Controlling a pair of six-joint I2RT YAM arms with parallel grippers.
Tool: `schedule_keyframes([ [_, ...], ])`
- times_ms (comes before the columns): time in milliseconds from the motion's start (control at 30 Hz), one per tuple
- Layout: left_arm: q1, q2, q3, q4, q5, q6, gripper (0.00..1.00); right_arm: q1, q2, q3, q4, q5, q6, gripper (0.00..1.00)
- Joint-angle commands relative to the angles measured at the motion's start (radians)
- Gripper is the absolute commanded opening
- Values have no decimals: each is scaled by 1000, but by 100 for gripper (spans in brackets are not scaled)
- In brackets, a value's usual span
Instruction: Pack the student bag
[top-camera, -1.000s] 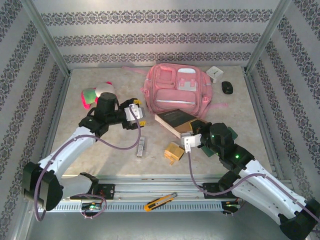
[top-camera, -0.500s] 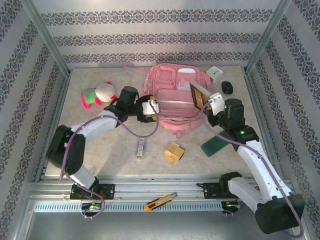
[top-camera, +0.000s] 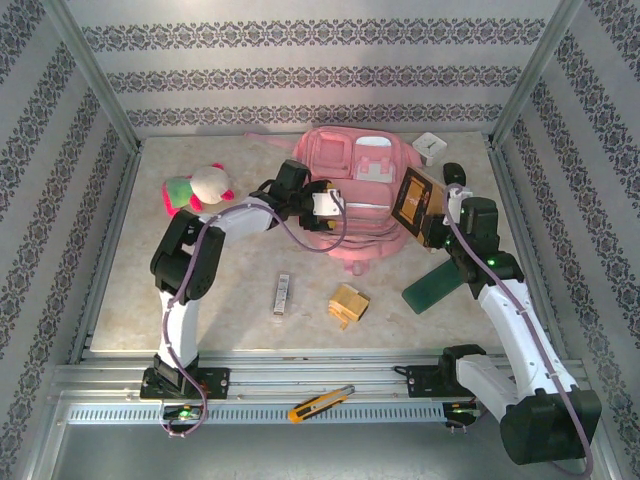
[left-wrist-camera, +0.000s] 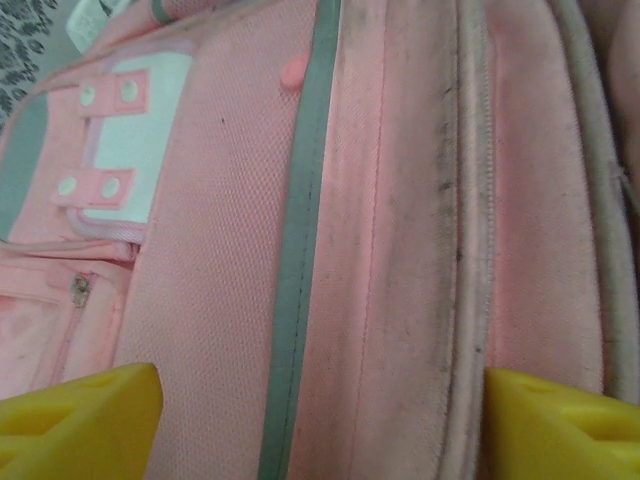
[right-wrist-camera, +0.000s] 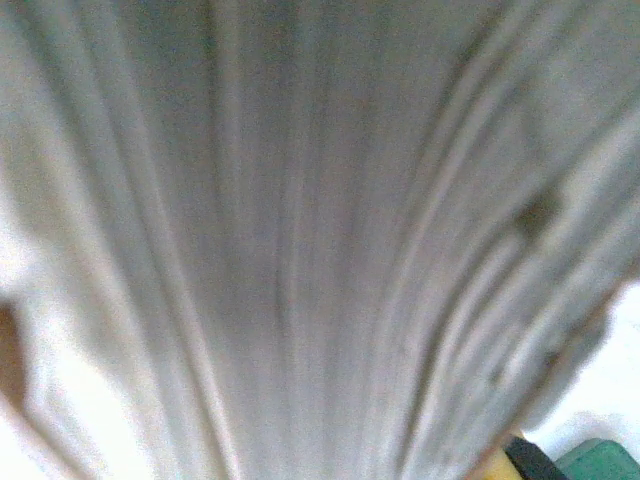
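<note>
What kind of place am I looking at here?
Probably a robot test booth, not a real room: a table boxed in by wallpapered panels on metal posts, with two robot arms mounted on a rail and a backpack laid out.

No lettering can be read anywhere (the cover of the book (top-camera: 411, 200) is too small to tell).
</note>
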Motion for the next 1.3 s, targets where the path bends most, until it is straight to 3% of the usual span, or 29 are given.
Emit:
schedule_keyframes([
  [0,-15,59,46,-35,-45,25,76,-3,-38,-24,50,-32,76,0],
  [167,-19,38,27,-32,-48,23,43,-5,-56,-54,39,-20,99,0],
  [267,-33,-42,-63,11,-92,-33,6,-8,-58,-66,43,-48,108,0],
  [300,-35,-76,-97,27,-119,-73,0,-8,-55,-68,51,-62,109,0],
  [500,-35,-289,-282,98,-180,-274,0,-12,26,-65,168,-157,134,0],
  [700,-36,-343,-307,121,-211,-410,0,-20,100,1,215,-186,172,0],
  [800,-35,-347,-218,82,-229,-533,0,-54,30,51,144,-168,256,0],
  [1033,-36,-392,-94,8,-235,-663,0,-127,-244,71,-56,-138,408,0],
  [1133,-36,-418,-69,7,-241,-712,0,-126,-301,59,-114,-188,521,0],
  [1267,-35,-425,-14,-37,-224,-757,0,-117,-370,-41,-57,-294,708,0],
])
